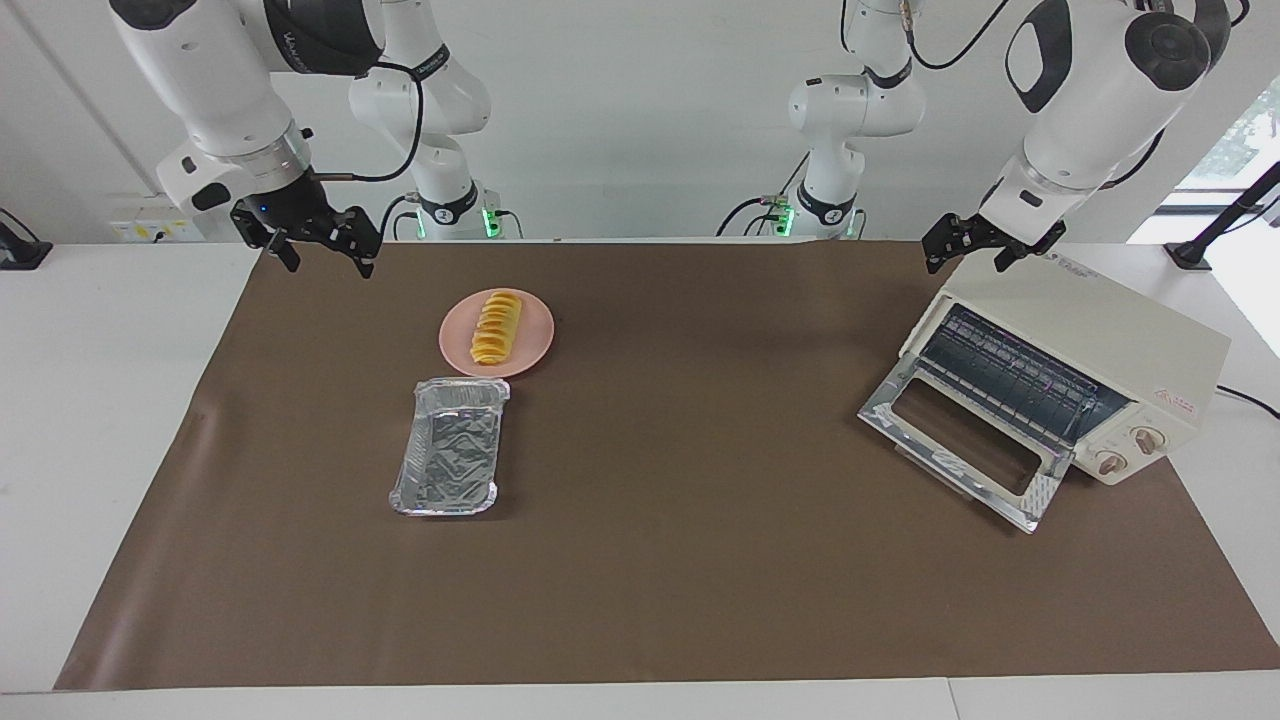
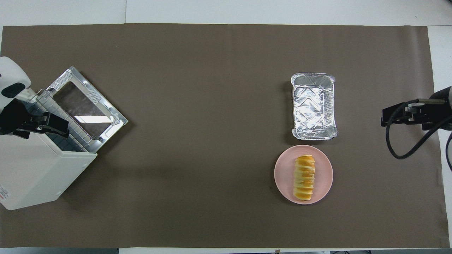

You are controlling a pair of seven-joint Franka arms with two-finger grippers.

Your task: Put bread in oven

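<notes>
The bread (image 1: 495, 327) (image 2: 304, 178), a ridged yellow-orange loaf, lies on a pink plate (image 1: 535, 340) (image 2: 284, 176) toward the right arm's end of the table. The cream-white oven (image 1: 1100, 330) (image 2: 39, 173) stands at the left arm's end. Its glass door (image 1: 965, 440) (image 2: 84, 106) is dropped open and the dark rack shows inside. My right gripper (image 1: 330, 266) (image 2: 399, 116) hangs open and holds nothing, over the mat's edge beside the plate. My left gripper (image 1: 966, 262) (image 2: 46, 125) is open too, up in the air over the oven's top and touching nothing.
A silver foil tray (image 1: 450, 447) (image 2: 313, 106) with nothing in it sits just farther from the robots than the plate. A brown mat (image 1: 700, 560) (image 2: 197, 123) covers the table between the plate and the oven.
</notes>
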